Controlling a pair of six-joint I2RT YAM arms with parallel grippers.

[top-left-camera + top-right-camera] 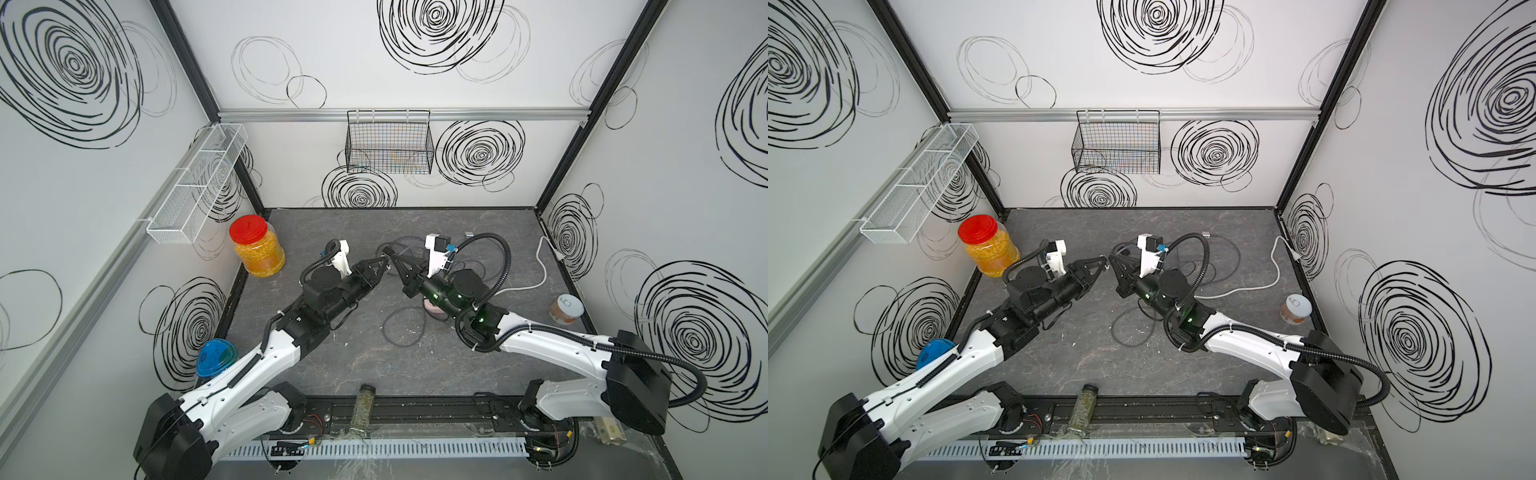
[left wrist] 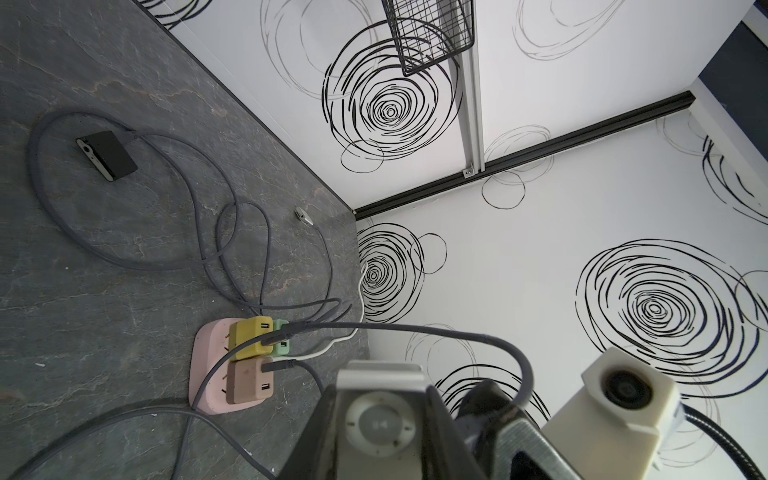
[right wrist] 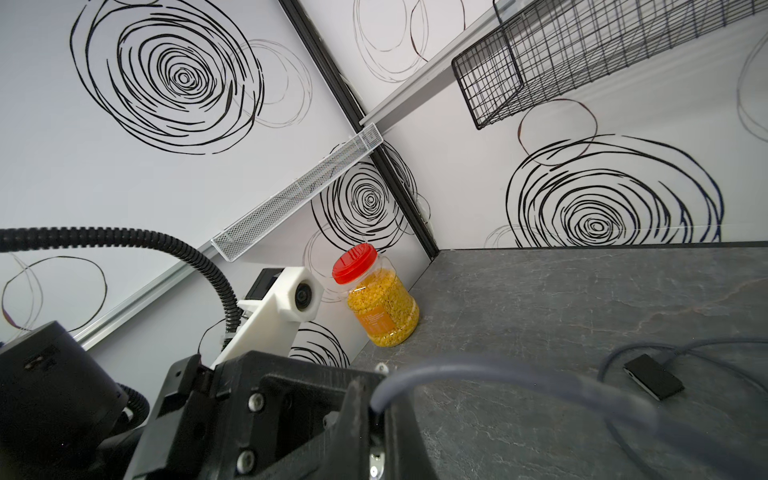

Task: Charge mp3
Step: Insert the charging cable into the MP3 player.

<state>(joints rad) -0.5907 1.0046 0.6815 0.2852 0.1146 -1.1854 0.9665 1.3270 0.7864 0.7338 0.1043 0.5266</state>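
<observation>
L end effector (image 1: 384,261): mp3 (image 2: 380,428); R (image 1: 390,254): cable (image 2: 415,330)

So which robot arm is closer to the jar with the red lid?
Left. The left arm is next to the jar, not touching; the right arm is farther, beyond the left one.

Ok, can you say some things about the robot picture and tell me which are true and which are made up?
The left gripper holds the mp3 player. True.
The jar of yellow bits has a blue lid. False: its lid is red.
A black wire basket hangs on the back wall. True.
The pink power strip has nothing plugged in. False: coloured charger cubes sit in it.
The right gripper is wide open. False: it is shut on a grey cable.
</observation>
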